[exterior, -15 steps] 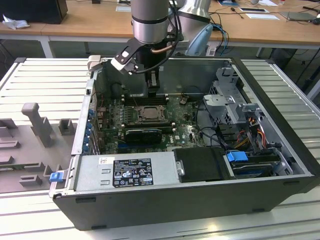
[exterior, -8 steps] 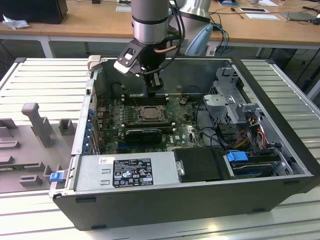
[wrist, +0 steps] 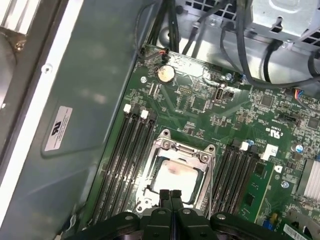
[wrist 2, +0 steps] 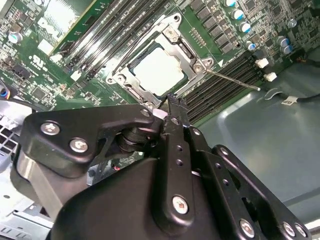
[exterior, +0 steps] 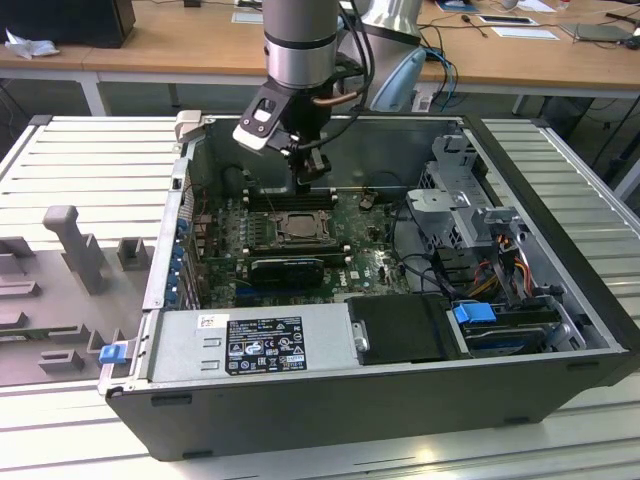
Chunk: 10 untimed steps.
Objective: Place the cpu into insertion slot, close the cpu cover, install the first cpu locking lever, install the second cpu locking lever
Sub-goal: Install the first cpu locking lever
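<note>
Cpu (wrist 2: 159, 71) seated in insertion slot (wrist 2: 141, 54), cpu cover (wrist 2: 186, 49) laid over it. Gripper (wrist 2: 172, 101) pinched tight, nothing held, tips by cover edge. Locking lever (wrist 2: 232, 80) looks unlatched. Risk: tips slipping off that thin rod, memory slots (wrist 2: 210, 95) gouged.

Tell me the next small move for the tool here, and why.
Probably move the shut tool over to the thin lever jutting out above the memory slots and press it down. The cpu is seated, the cover lies flat around it, and that lever looks unlatched.
</note>
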{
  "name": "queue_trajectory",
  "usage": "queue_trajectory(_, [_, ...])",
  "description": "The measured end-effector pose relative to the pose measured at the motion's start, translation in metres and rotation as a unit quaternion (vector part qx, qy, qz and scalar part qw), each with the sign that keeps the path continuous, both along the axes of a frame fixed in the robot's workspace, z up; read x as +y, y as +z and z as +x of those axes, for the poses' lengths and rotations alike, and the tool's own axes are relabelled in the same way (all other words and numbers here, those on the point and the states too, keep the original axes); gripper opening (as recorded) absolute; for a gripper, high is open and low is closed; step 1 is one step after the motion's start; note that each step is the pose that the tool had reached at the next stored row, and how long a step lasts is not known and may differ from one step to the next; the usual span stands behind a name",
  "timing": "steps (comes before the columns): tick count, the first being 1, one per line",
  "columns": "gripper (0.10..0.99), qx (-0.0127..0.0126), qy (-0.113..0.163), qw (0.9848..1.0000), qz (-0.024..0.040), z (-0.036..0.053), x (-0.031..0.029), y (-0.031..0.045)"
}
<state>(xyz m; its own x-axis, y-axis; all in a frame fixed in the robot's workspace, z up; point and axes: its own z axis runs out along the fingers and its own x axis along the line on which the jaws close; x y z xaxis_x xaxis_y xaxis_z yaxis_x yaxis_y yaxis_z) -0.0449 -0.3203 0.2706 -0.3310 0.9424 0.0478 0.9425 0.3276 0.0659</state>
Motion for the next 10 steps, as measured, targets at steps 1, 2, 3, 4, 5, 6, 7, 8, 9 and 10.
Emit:
queue_trajectory(1, [0.106, 0.0000, 0.005, 1.0000, 0.0000, 0.0000, 0.0000, 0.0000])
queue_trajectory(2, [0.106, 0.0000, 0.010, 0.9999, 0.0000, 0.0000, 0.0000, 0.0000])
queue_trajectory(3, [0.106, 0.0000, 0.015, 0.9999, 0.0000, 0.0000, 0.0000, 0.0000])
queue_trajectory(4, [0.106, 0.0000, 0.020, 0.9998, 0.0000, 0.0000, 0.0000, 0.0000])
queue_trajectory(5, [0.106, 0.0000, 0.027, 0.9996, -0.0001, 0.0000, 0.0000, 0.0000])
queue_trajectory(6, [0.106, 0.0000, 0.037, 0.9993, -0.0007, 0.0000, 0.0000, 0.0000])
queue_trajectory(7, [0.106, 0.0001, 0.047, 0.9989, -0.0023, 0.0000, 0.0000, 0.0000])
queue_trajectory(8, [0.106, 0.0002, 0.052, 0.9987, -0.0037, 0.0000, 0.0000, 0.0000])
queue_trajectory(9, [0.106, 0.0002, 0.060, 0.9982, -0.0044, -0.0001, -0.0001, 0.0001])
queue_trajectory(10, [0.106, 0.0001, 0.066, 0.9978, -0.0048, -0.0001, 0.0000, 0.0000])
